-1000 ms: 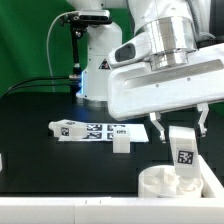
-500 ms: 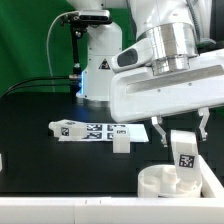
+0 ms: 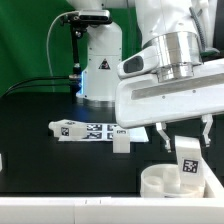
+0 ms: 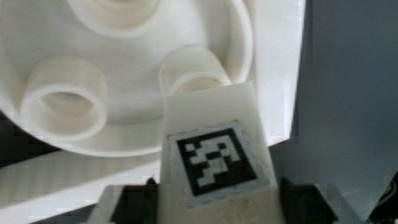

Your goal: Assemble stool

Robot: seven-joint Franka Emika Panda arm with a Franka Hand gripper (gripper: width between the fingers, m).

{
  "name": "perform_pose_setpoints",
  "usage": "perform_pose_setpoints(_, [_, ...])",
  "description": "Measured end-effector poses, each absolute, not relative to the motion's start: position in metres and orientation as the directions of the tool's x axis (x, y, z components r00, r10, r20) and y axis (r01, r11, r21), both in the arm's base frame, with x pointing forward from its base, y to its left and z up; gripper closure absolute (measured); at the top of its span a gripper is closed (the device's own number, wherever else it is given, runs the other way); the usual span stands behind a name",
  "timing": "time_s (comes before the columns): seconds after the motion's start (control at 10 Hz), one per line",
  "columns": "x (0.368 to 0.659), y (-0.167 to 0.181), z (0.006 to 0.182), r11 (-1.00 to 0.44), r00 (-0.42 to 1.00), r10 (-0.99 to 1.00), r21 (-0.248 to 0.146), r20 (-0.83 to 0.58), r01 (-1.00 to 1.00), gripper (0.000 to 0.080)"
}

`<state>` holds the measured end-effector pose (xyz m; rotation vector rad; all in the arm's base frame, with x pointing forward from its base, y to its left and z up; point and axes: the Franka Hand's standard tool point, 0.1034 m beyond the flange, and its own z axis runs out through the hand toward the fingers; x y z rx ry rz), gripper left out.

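From my end the gripper [image 3: 185, 140] is closed down on a white leg [image 3: 187, 165] of the stool, one finger on each side near its upper end, w/ no gap I can see. The leg is about upright, tag facing the exterior cam. Its lower end is down at the round seat [image 3: 158, 181], toward the seat's side on the exterior view's right.

Wrist cam agrees: gripper [image 4: 217, 207] clamped on the leg [image 4: 214, 150] - tag square in view, dark fingers [image 4: 143, 205] either side. Beyond the leg's far end is the seat [image 4: 107, 35], showing three round raised sockets. The leg's end sits right by one of them, but I can't tell if it's seated in it or only resting against it.

The seat lies flat on the black counter [image 3: 40, 115], at the front on the exterior view's right. A second leg [image 3: 121, 142] lies loose on the counter, touching or just beside the near edge of the marker board [image 3: 85, 130] - well apart from the seat.
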<state>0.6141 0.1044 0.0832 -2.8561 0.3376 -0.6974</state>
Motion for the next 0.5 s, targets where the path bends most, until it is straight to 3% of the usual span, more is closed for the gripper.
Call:
perform_pose_setpoints(0.3, [0.6138,0.1052,0.0830,-0.958,0.865,-0.260,-0.226,0.429,-0.176,0.0476])
perform_pose_setpoints(0.5, [0.6134,0.1052,0.0822,-0.958,0.866,-0.260,-0.226,0.427,-0.176,0.0243])
